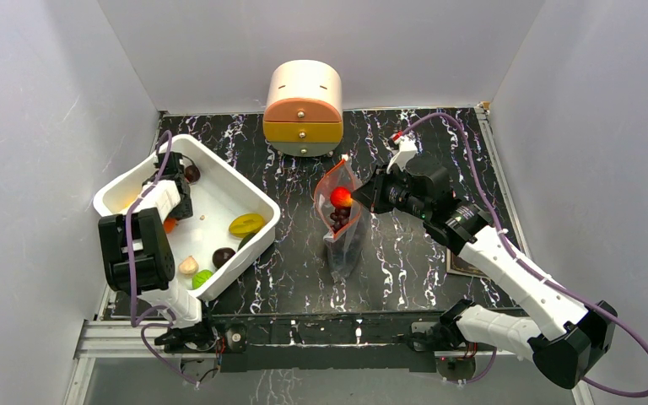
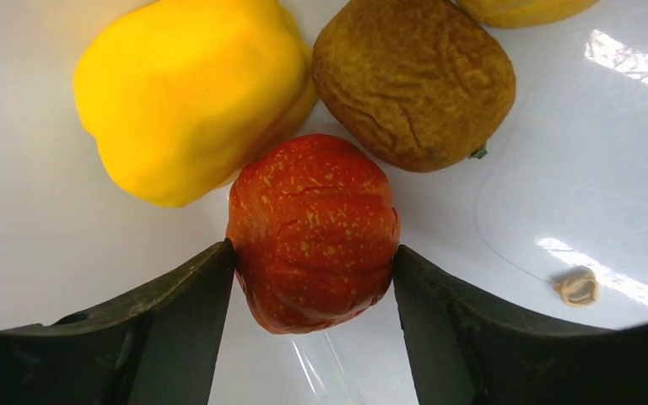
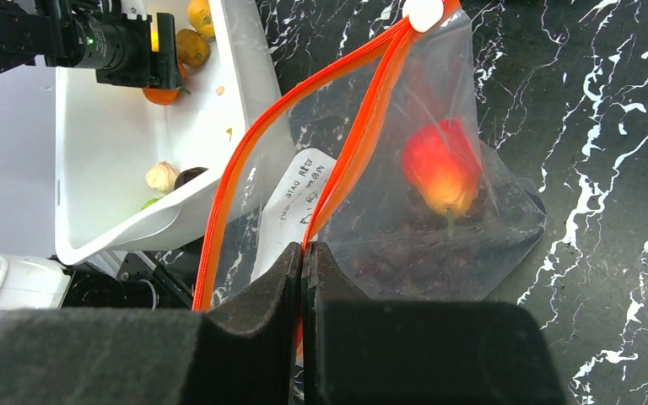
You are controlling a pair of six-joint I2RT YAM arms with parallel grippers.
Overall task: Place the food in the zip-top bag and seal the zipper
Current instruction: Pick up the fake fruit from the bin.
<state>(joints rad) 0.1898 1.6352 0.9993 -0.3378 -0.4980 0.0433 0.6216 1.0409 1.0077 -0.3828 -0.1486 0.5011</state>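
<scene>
The left end effector (image 2: 312,251) is lowered into the white tub (image 1: 232,177). Its two fingers are closing on opposite flanks of a red-orange speckled piece (image 2: 312,232), which is not yet pinched between them. A yellow pepper (image 2: 190,93) and a brown piece (image 2: 413,80) are seen touching that piece on its far side. More of the food is found in the tub: a yellow-green piece (image 1: 245,224), a dark round one (image 1: 223,256), a cream bulb (image 1: 188,266) and a green piece (image 1: 202,277).

The zip-top bag (image 1: 343,240) is held up on the black marbled counter (image 1: 405,270), near the tub. The right end effector (image 3: 304,253) is pressed together on one side of the zipper (image 3: 348,164) (the other side bows away, so the mouth is left gaping). The white slider tab (image 3: 426,13) is parked at the far end. Inside the bag a red piece (image 3: 439,173) is lodged above a dark grape bunch (image 1: 338,218). A white label patch (image 3: 291,202) is seen on the plastic.
</scene>
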